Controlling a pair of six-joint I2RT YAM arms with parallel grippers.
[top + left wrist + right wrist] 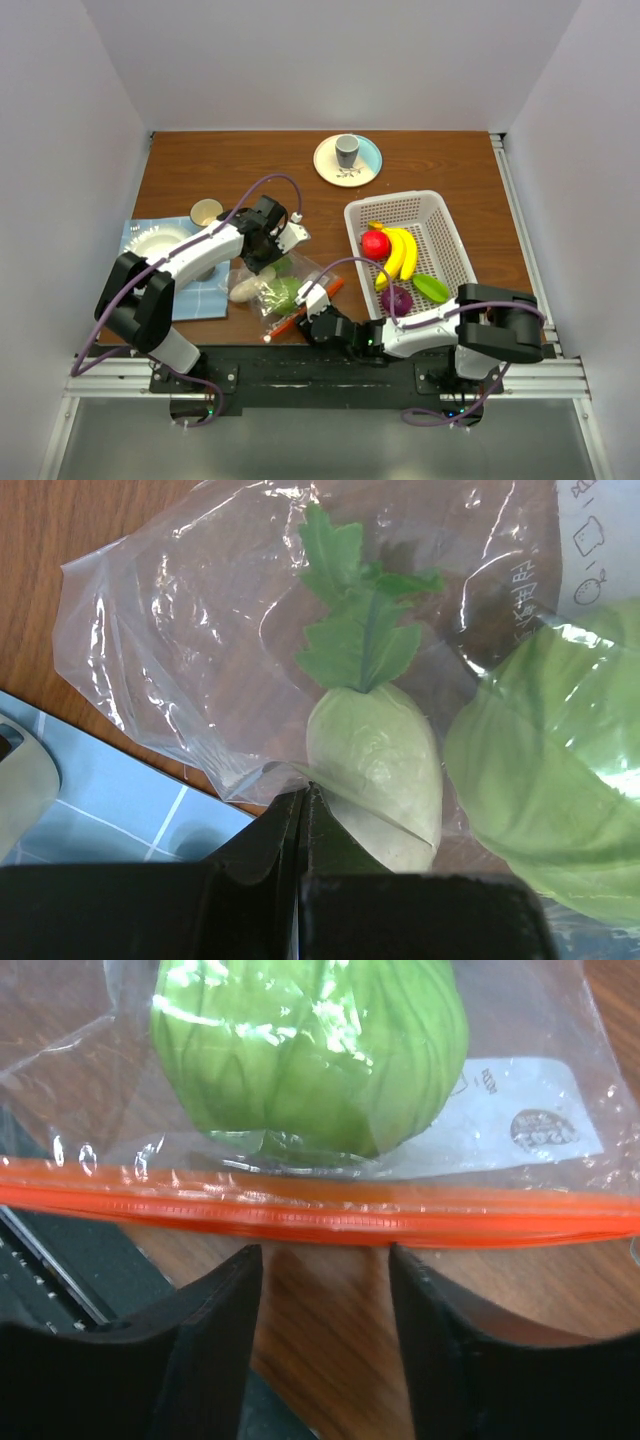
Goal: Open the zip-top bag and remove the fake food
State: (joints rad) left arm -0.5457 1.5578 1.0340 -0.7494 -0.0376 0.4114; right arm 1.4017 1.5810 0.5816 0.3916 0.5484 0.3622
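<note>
The left gripper (300, 808) is clamped shut on a fold of the zip-top bag (190, 630), which lies by the worktop's (440, 160) near edge. The right gripper (325, 1295) stands with its jaws apart, empty, just short of the orange zip strip (320, 1215). Of the fake food (400, 255), two pieces are in the bag, a cream radish (375, 770) and a green cabbage (310, 1050). Four lie in the white basket (452, 240).

Top cam: high at the near side, looks down on the whole table (450, 170). Left wrist: close, straight down onto bag (180, 630). Right wrist: closer, low, facing zip strip (320, 1210). All three share the bag; both wrists catch the green piece (310, 1050).
</note>
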